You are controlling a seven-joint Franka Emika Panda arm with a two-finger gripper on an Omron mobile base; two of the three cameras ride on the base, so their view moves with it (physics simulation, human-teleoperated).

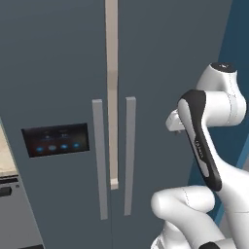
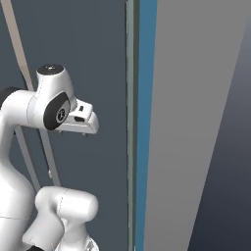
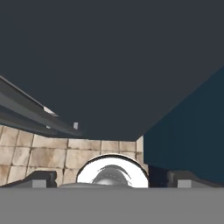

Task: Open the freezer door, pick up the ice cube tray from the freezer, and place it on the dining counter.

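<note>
The gripper (image 3: pixel 111 181) points downward along the fridge front: in the hand view its two dark fingertips stand far apart at the bottom corners, jaws wide, with nothing between them but the tiled floor (image 3: pixel 52 153) and a shiny rounded object below. In the left base view the hand (image 1: pixel 174 121) sits at about mid-height of the fridge, close in front of the plain door (image 1: pixel 175 58).

The freezer door (image 1: pixel 53 97), the one with the black panel (image 1: pixel 56 140), lies to the gripper's left, across the beige gap (image 1: pixel 112 87) between the two doors. It looks shut. Its handle (image 1: pixel 99 158) is a vertical bar just left of that gap, its long axis running up and down; the plain door's handle (image 1: pixel 130 155) stands between it and the gripper.

So the coming reach likely goes leftward past the nearer bar, with the fingers turned to close across a vertical bar. The ice cube tray and the table are still to come, behind the closed door and elsewhere.
</note>
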